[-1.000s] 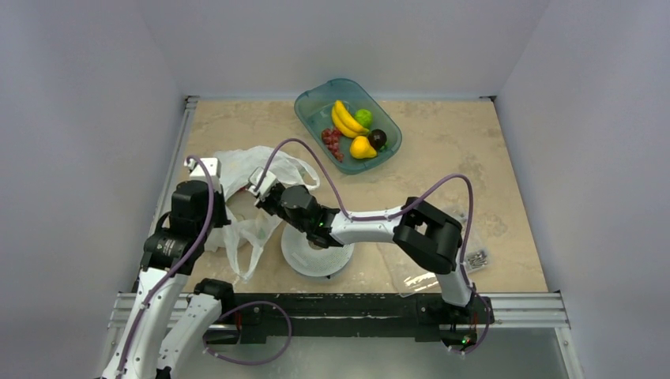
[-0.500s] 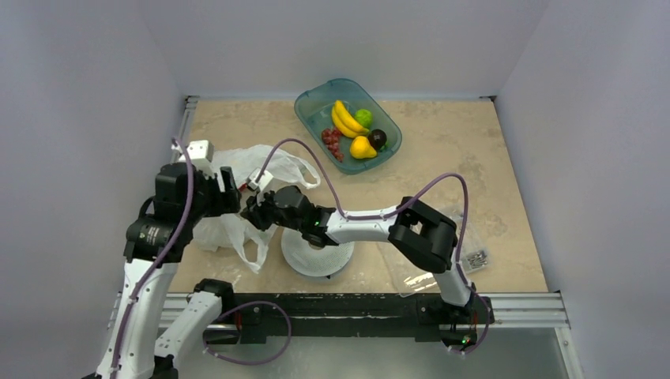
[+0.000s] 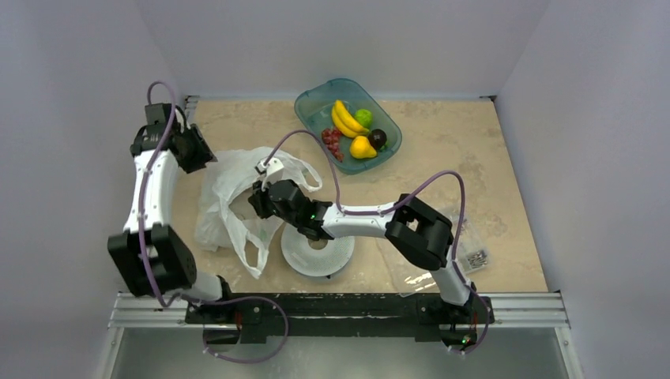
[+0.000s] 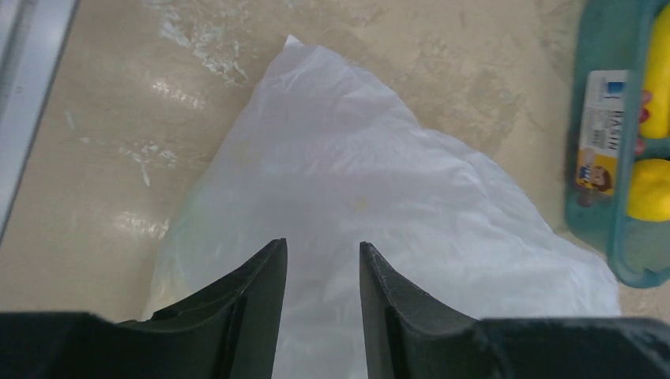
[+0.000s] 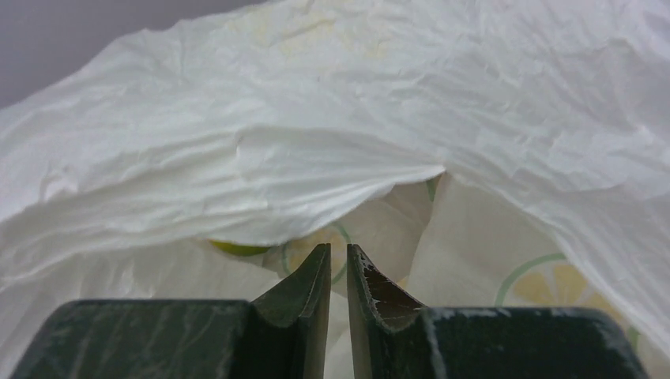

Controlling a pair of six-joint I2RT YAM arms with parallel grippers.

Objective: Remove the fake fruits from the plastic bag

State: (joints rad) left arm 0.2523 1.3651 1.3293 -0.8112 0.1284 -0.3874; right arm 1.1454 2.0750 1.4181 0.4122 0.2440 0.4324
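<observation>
The white plastic bag [image 3: 225, 193] lies crumpled left of centre, one loop handle toward the front, the other toward the back right. My left gripper [image 3: 197, 154] hovers open and empty over the bag's back left corner; in the left wrist view [image 4: 322, 245] the bag [image 4: 379, 181] fills the space under the jaws. My right gripper [image 3: 254, 199] is shut at the bag's mouth, under a raised fold [image 5: 316, 158], with a yellow-green edge [image 5: 237, 249] just ahead of it [image 5: 338, 249]. A green apple [image 3: 363, 117], grape cluster [image 3: 332, 140] and yellow fruit [image 3: 362, 148] lie in the teal tray [image 3: 312, 103]. No red apple shows.
The tray also holds a banana bunch [image 3: 343, 118] and a dark plum [image 3: 378, 138]. A white round disc [image 3: 318, 253] sits under the right forearm. A clear bag of screws [image 3: 476, 259] lies front right. A metal rail [image 3: 340, 308] edges the table front; grey walls stand close around.
My left arm has swung back, from the bag's front left side to over its back left corner. The bag has spread out flatter. My right gripper has moved slightly lower.
</observation>
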